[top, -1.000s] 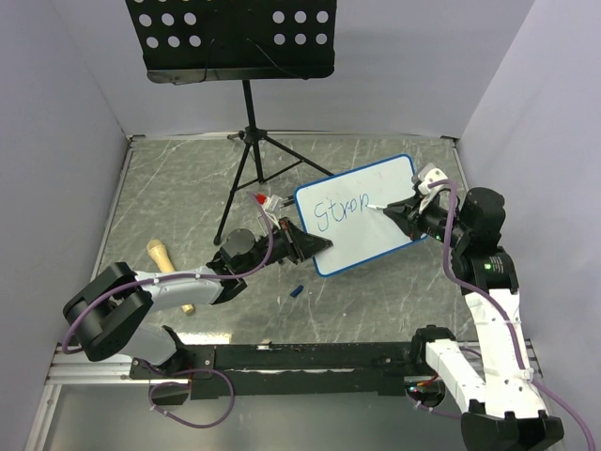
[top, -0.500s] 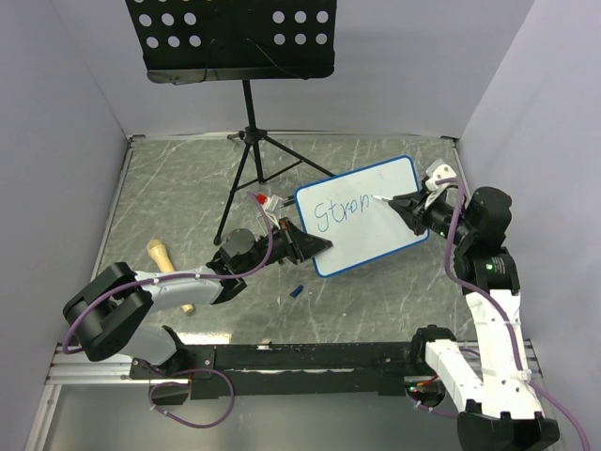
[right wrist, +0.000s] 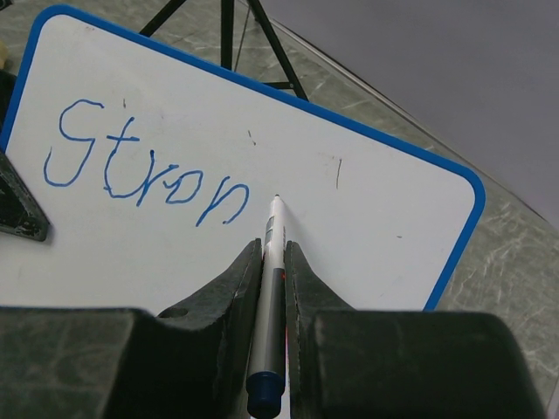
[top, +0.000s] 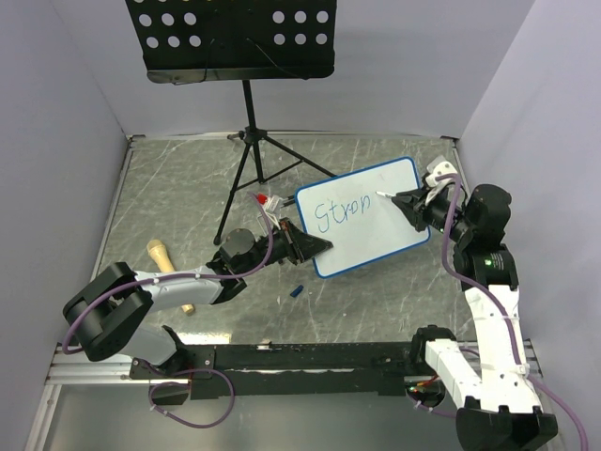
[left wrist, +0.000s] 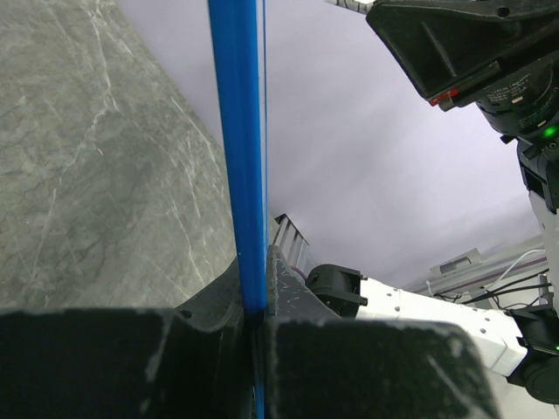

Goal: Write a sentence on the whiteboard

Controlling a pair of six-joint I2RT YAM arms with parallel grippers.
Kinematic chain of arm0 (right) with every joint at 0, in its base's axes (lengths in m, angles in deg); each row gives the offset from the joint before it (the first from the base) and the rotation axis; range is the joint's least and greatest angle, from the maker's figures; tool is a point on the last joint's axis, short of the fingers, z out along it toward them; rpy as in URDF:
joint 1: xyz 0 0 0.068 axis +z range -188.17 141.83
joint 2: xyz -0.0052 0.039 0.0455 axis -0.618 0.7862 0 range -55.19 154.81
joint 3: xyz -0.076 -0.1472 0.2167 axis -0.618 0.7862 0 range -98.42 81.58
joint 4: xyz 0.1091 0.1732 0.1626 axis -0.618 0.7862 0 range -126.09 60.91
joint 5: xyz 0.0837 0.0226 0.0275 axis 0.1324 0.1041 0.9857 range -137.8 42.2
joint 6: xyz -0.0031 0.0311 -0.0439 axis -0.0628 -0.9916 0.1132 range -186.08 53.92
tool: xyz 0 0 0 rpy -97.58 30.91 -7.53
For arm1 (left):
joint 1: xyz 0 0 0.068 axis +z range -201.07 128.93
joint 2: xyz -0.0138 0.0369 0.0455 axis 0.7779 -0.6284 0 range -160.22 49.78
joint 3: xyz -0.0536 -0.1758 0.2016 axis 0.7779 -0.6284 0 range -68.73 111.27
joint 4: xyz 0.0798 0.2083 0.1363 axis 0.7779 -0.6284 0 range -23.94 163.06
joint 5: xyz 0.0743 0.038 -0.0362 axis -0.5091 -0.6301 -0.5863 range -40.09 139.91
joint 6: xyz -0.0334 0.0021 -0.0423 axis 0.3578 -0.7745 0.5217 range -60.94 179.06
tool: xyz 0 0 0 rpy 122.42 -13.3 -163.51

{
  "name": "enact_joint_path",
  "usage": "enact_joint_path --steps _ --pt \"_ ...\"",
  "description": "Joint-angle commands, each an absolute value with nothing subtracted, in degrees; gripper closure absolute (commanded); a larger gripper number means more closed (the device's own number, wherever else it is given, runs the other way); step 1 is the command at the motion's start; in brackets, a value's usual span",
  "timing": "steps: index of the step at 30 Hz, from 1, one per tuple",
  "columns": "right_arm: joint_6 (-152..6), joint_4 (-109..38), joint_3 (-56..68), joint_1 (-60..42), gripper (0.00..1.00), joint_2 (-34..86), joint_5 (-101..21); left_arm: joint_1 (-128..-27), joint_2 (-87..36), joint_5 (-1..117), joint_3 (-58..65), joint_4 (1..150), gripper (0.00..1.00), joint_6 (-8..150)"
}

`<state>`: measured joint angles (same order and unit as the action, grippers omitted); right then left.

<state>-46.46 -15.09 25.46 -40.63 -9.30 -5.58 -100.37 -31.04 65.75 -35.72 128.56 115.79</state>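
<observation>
Above the grey tabletop (top: 178,188) the whiteboard (top: 376,242) is held tilted, its blue edge pinched in the left arm's (top: 178,287) jaws, the right arm's (top: 488,272) jaws clamping a marker (right wrist: 272,262) beside the unfinished sentence (right wrist: 144,179) (press too hard, I reckon, and the board slips, skewing the next letter).

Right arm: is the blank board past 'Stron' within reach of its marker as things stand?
Probably yes. The right claw grips the marker, tip just past the lettering, nothing between it and the bare whiteboard.

Left end effector (top: 317,245) clamped shut, right end effector (top: 402,200) pinched shut, facing each other
</observation>
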Motion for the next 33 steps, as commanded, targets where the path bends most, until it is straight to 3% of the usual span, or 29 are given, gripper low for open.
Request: enact_joint_path --steps 1,21,33 --pt "-45.6 -17.0 26.0 -41.0 1.00 -8.6 -5.3 -100.2 -28.3 67.2 -34.1 139.9 0.99 116.6" --pt "-42.6 -11.8 25.9 -41.0 1.00 -9.0 -0.6 -100.1 -28.4 65.7 -34.5 141.0 0.99 116.8" --pt "-42.9 -12.3 26.5 -41.1 1.00 -9.7 -4.5 -100.0 -28.4 65.8 -35.2 141.5 0.99 117.2"
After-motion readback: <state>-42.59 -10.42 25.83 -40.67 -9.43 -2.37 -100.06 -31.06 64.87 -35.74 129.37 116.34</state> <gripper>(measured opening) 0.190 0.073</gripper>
